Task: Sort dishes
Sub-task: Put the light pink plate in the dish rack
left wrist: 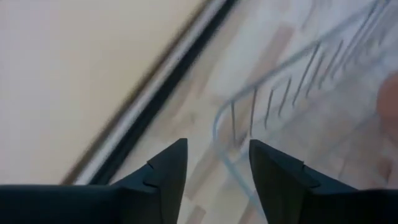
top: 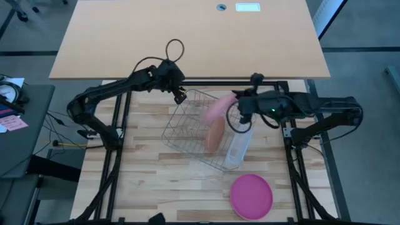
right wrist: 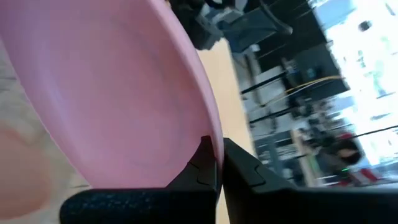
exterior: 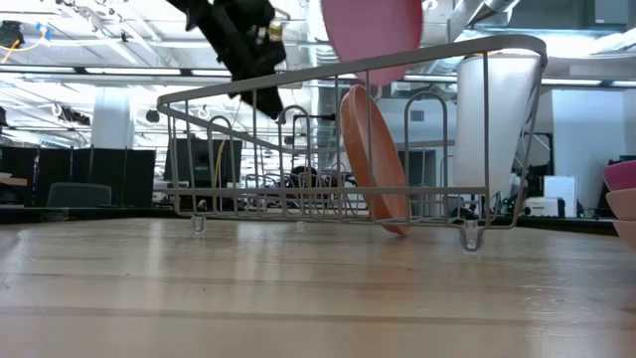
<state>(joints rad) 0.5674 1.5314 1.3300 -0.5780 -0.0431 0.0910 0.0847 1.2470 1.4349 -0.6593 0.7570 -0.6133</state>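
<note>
While the right gripper (right wrist: 219,163) pinches the pale pink plate's (right wrist: 112,99) rim above the wire rack (top: 187,134), left gripper (left wrist: 217,165) hangs parted, empty, at the rack's far-left corner; salmon plate (exterior: 376,159) racked.

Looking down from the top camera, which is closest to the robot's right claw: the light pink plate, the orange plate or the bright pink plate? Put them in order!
Measured from the right gripper:
1. Pale pink plate: pinched by its rim in that gripper, above the wire rack.
2. Salmon-orange plate: standing on edge inside the rack, just below the first.
3. Magenta plate: lying flat on the table's near edge, farthest away.
</note>
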